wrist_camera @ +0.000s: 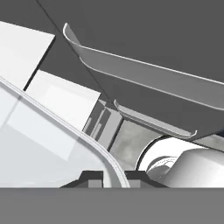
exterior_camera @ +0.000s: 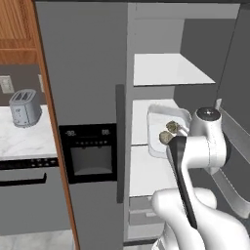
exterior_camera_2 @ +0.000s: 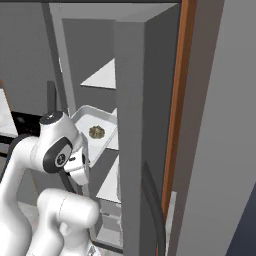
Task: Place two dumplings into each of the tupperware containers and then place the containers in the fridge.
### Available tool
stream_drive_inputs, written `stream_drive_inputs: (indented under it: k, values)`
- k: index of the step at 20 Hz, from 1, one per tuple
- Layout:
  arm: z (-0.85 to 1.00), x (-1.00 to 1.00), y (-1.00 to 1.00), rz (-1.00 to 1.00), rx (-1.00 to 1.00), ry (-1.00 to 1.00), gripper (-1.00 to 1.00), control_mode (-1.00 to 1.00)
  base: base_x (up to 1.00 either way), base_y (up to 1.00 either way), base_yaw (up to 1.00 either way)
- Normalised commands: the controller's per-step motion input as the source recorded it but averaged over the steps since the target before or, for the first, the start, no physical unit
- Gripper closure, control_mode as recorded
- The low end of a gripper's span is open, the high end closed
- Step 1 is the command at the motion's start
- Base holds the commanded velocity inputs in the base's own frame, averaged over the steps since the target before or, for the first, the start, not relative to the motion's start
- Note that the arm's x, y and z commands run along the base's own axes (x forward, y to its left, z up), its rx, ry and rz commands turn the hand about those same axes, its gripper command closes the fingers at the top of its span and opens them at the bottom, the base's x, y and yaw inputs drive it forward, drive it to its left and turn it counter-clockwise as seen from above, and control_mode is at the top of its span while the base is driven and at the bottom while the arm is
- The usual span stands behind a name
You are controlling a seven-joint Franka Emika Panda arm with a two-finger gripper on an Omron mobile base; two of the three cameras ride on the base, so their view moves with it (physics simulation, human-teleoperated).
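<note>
A clear-whitish tupperware container [exterior_camera: 157, 116] [exterior_camera_2: 86, 120] hangs inside the open fridge [exterior_camera: 83, 73] [exterior_camera_2: 131, 100] at the height of the middle shelf [exterior_camera: 146, 126]. Two olive-tan dumplings [exterior_camera: 172, 126] [exterior_camera: 165, 137] lie in it; in the right base view one dumpling [exterior_camera_2: 96, 132] shows. In the hand view my gripper [wrist_camera: 114, 177] is shut on the container's near rim [wrist_camera: 103, 153], which runs between the two dark fingertips [wrist_camera: 89, 177]. My white wrist covers the grip in both base views.
The fridge's right door stands open, its door bins [wrist_camera: 144, 74] [exterior_camera: 234, 132] close beside my hand. White shelves [exterior_camera: 168, 68] [exterior_camera_2: 102, 77] sit above and below the container. The left door carries a black dispenser panel [exterior_camera: 90, 154]. A toaster [exterior_camera: 24, 107] stands on the counter at left.
</note>
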Motion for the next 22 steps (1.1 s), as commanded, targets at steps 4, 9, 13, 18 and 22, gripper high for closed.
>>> stream_drive_inputs:
  k: [4,9,13,18,22]
  values:
    - [0.00,0.00,0.00,0.00,0.00,0.00,1.00,1.00,0.66,-0.19,-0.01]
    - [0.06,0.53,-0.39,-0.17,0.01,0.17,1.00,-1.00,0.00,0.00,0.00]
    - [0.51,0.44,-0.28,-0.22,0.00,0.11,1.00,-1.00,0.00,0.00,0.00]
    - [0.67,0.49,-0.43,-0.07,0.12,0.03,1.00,-1.00,0.00,0.00,0.00]
    - [0.46,0.75,-0.31,0.00,0.11,0.00,1.00,-1.00,0.00,0.00,0.00]
